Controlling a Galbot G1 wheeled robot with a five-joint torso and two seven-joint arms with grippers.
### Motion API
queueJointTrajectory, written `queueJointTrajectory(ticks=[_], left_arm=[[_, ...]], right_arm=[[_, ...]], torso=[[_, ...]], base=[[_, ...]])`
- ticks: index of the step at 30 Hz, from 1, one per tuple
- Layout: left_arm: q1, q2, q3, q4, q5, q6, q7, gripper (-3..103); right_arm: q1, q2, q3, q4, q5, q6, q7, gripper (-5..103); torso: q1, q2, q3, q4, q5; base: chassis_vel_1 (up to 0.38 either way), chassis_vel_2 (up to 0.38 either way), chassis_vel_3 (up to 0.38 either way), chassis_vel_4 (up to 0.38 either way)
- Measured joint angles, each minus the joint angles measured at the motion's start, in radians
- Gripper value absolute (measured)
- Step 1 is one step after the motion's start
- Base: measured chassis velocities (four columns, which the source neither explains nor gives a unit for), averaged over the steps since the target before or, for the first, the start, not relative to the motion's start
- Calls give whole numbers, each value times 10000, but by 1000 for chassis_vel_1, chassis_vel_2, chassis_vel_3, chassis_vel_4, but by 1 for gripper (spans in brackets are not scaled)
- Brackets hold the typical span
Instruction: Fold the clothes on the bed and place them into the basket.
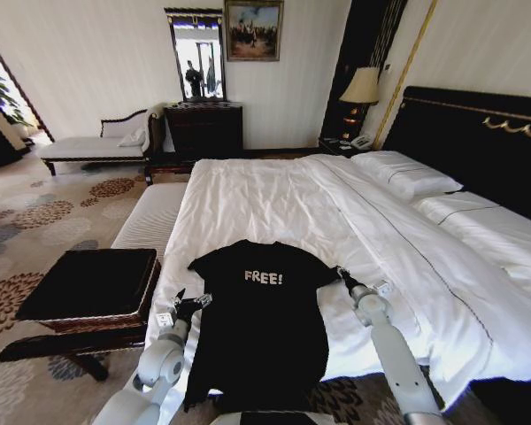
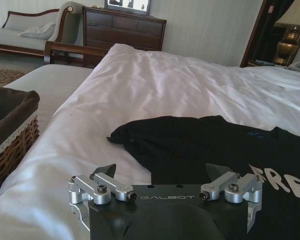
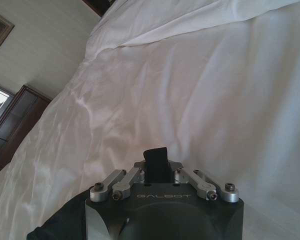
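I am leaning over the near edge of the bed, where the black T-shirt is lying flat on the white duvet with its "FREE!" lettering facing up and its hem hanging over the near edge. My left gripper is sitting at the shirt's left side, just below the left sleeve, and in the left wrist view its fingers are standing spread wide apart, with the shirt lying just ahead of them and nothing caught between. My right gripper is resting at the tip of the right sleeve, and in the right wrist view its fingers are pinching a fold of the black cloth over the white duvet; a patch of black cloth is showing beside the wrist. The basket, brown wicker with a flat black top, is standing on a dark wooden bench just left of the bed, near my left arm, and its woven wall is showing in the left wrist view close by the mattress edge.
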Motion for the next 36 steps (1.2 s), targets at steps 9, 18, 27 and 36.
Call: queueJointTrajectory(ticks=[9, 18, 27, 36], left_arm=[[-5, 16, -8, -43, -39, 17, -23, 100], [82, 73, -58, -140, -30, 24, -32, 100], [226, 186, -187, -394, -9, 24, -32, 100], [288, 233, -252, -548, -38, 31, -30, 100]], right_arm=[[-76, -17, -10, 116, -58, -9, -12, 1], [-203, -71, -443, 1158, -657, -233, 59, 1], [-197, -197, -1745, 2243, -1321, -541, 65, 1], [339, 60, -2879, 1855, -1847, -456, -53, 1]], torso=[[0, 0, 0, -1, 0], [0, 0, 0, 2, 0], [0, 0, 0, -1, -1], [0, 0, 0, 0, -2]], base=[[0, 0, 0, 0], [0, 0, 0, 0], [0, 0, 0, 0], [0, 0, 0, 0]])
